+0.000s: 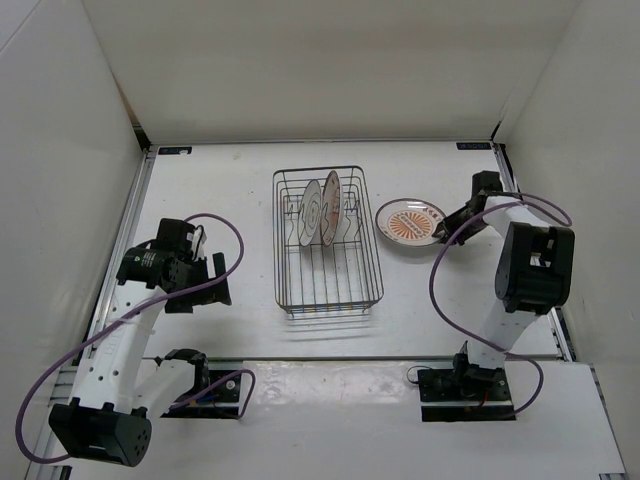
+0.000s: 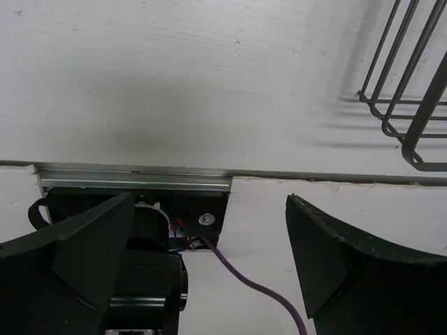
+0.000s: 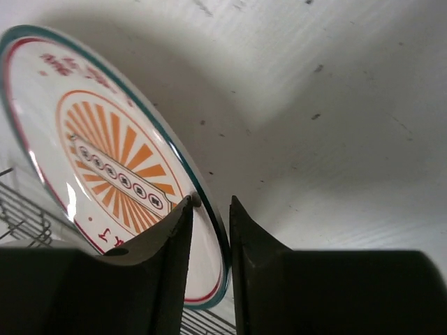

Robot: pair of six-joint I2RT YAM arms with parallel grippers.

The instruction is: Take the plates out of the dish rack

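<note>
The dark wire dish rack [image 1: 350, 285] stands mid-table with two plates upright in its far half, one [image 1: 309, 212] left of the other [image 1: 331, 207]. A third plate [image 1: 408, 222] with an orange sunburst lies low over the table right of the rack. My right gripper [image 1: 445, 226] is opening at its right rim. In the right wrist view the jaws [image 3: 209, 206] straddle the plate's [image 3: 112, 160] edge. My left gripper [image 1: 212, 280] is open and empty left of the rack. It shows in the left wrist view [image 2: 209, 206], with a rack corner [image 2: 412, 105] at the upper right.
White walls enclose the table on three sides. A purple cable [image 2: 251, 283] runs beneath the left gripper, beside the left arm's base mount [image 1: 205, 390]. The right arm's base [image 1: 468, 385] sits at the near edge. Rack wires [image 3: 21, 216] show at the right wrist view's lower left.
</note>
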